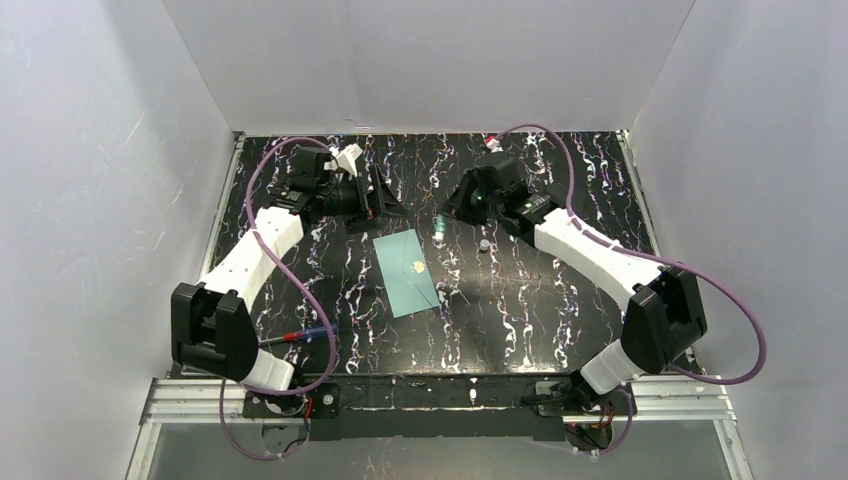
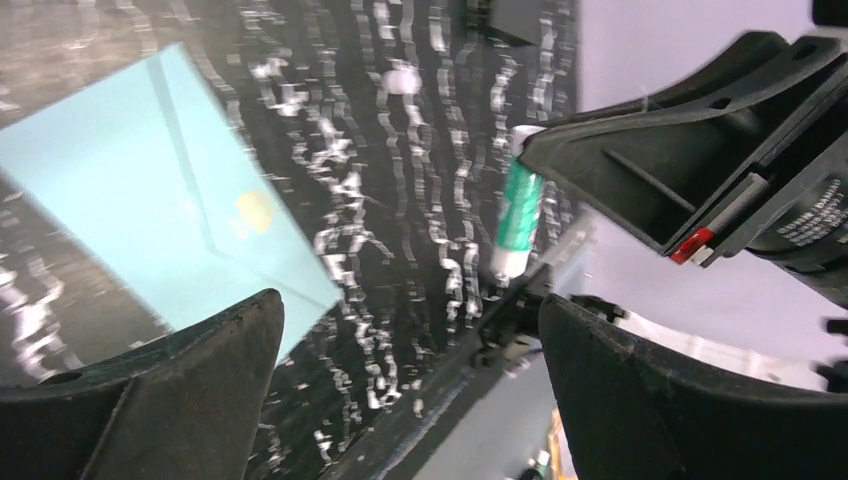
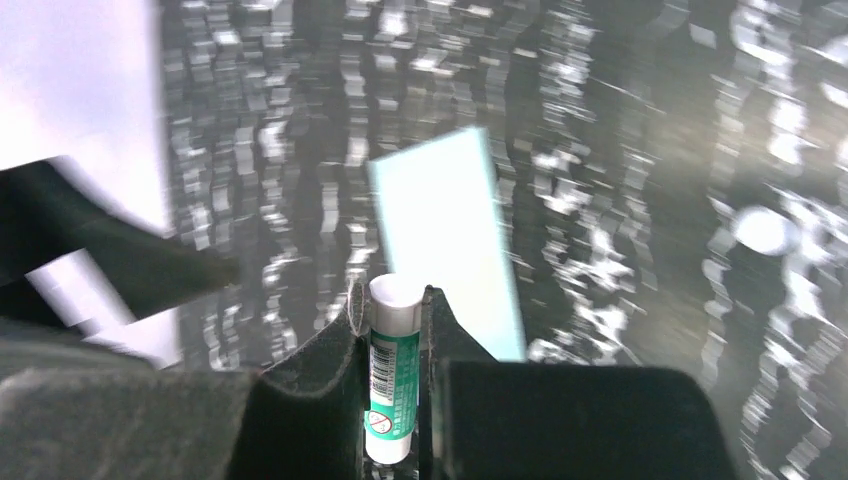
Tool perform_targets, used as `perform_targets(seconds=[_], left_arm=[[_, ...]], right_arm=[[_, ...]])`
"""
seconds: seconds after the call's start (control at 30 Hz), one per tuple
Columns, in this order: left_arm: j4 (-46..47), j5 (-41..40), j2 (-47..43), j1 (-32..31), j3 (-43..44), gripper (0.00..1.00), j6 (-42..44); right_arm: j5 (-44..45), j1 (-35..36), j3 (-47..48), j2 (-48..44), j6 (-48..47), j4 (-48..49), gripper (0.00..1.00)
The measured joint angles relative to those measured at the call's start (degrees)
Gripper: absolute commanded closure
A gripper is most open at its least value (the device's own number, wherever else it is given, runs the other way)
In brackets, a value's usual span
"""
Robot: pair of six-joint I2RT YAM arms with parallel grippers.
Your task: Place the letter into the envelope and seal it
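Now | right gripper (image 3: 392, 303) clamps a green-and-white glue stick (image 3: 391, 395) — label legible only in its wrist view | left gripper (image 2: 410, 335) gapes wide (empty) | pale teal-green paper envelope (image 1: 408, 275) flat on black marbled table (image 1: 540, 320) — long axis near-far, near end skewed right

The left arm (image 1: 262, 240) and right arm (image 1: 590, 250) match — white moulded shells on the long links, bulky black housings (image 1: 215, 330) at the joints and black base mounts. A purple cable (image 1: 764, 345) loops loosely beside each arm, from base to wrist. The jaws are matte black plastic, broad and wedge-shaped with a ribbed outer face. Near the right arm's wrist sit a small green light (image 1: 479, 200), a red tab (image 2: 692, 243) and white printed lettering (image 2: 818, 212) — too blurred to read
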Motion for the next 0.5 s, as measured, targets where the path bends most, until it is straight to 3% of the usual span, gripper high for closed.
perform_targets(seconds=[0.13, 0.27, 0.5], left_arm=[[9.2, 8.1, 0.0, -0.1, -3.1, 0.16, -4.6], [21.1, 15.1, 0.0, -0.2, -7.6, 0.34, -12.3], [31.7, 20.5, -0.5, -0.3, -9.6, 0.55, -20.0]], right_arm=[[-7.4, 2.1, -0.1, -0.5, -1.1, 11.4, 0.93], [-11.8, 3.7, -0.1, -0.5, -1.6, 19.0, 0.93], [-14.6, 4.0, -0.9, -0.5, -1.4, 26.9, 0.93]])
